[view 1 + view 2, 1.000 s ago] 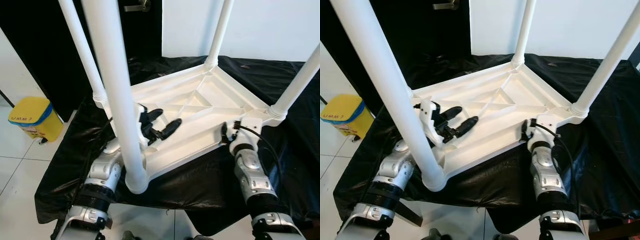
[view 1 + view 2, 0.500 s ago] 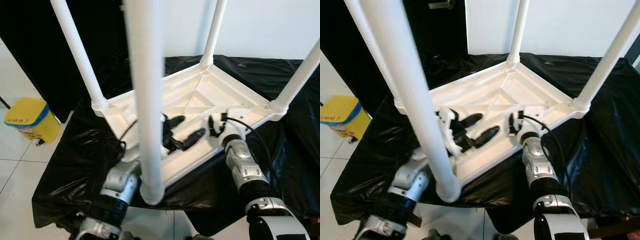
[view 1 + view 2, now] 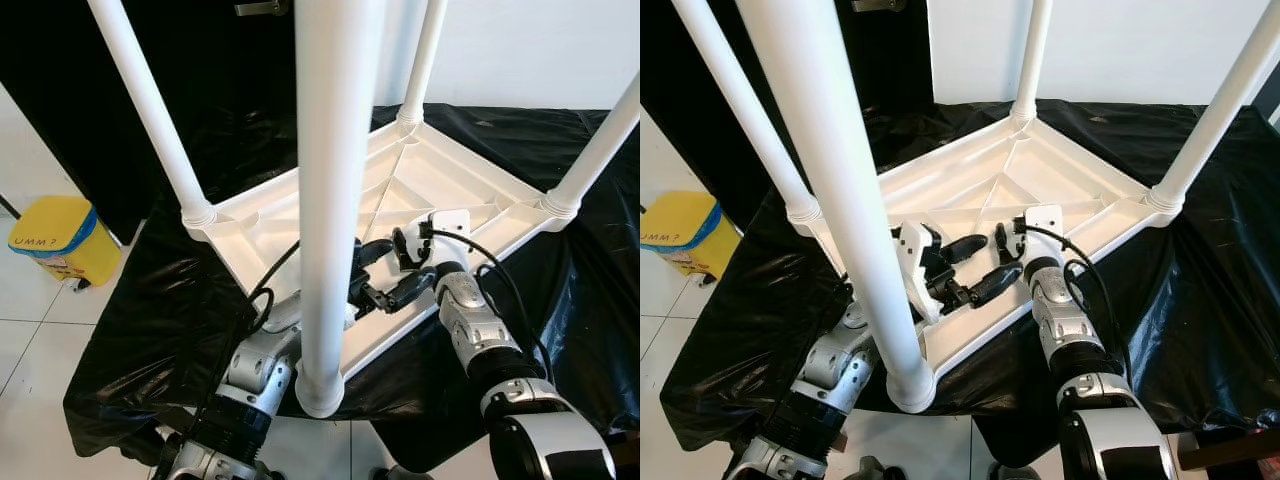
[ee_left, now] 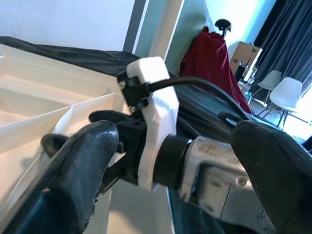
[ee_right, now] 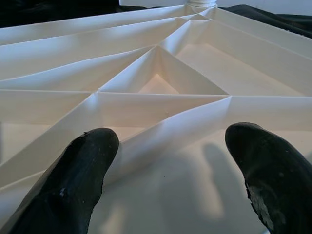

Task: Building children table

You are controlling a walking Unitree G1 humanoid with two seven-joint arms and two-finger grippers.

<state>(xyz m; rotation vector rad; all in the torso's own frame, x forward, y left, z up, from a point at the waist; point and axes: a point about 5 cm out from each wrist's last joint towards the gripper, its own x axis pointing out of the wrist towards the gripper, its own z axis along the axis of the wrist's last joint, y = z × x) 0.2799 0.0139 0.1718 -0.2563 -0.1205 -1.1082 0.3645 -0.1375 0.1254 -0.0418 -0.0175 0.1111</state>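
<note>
You are looking at a white plastic children's table point(image 3: 420, 185) lying upside down on a counter draped in black plastic sheeting point(image 3: 150, 330), its ribbed underside facing up. All four white round legs already stand in the corner sockets: the near leg point(image 3: 330, 200), the left leg point(image 3: 150, 115), the far leg point(image 3: 422, 60) and the right leg point(image 3: 595, 155). So the assembly looks nearly finished; what is probably left is checking that each leg is seated tight and then turning the table upright.

Your left hand point(image 3: 975, 268) reaches in from below the near edge and hovers over the ribbed underside beside the near leg, its two black fingers spread apart with nothing between them. Your right hand point(image 3: 408, 248) comes in from the near right edge, its fingers also parted and empty, pointing across the ribs toward the middle of the panel. In the left wrist view the right wrist sits just beyond the left fingertips point(image 4: 83, 161), so the two hands are close together. A yellow bin point(image 3: 60, 235) stands on the floor to the left.
</note>
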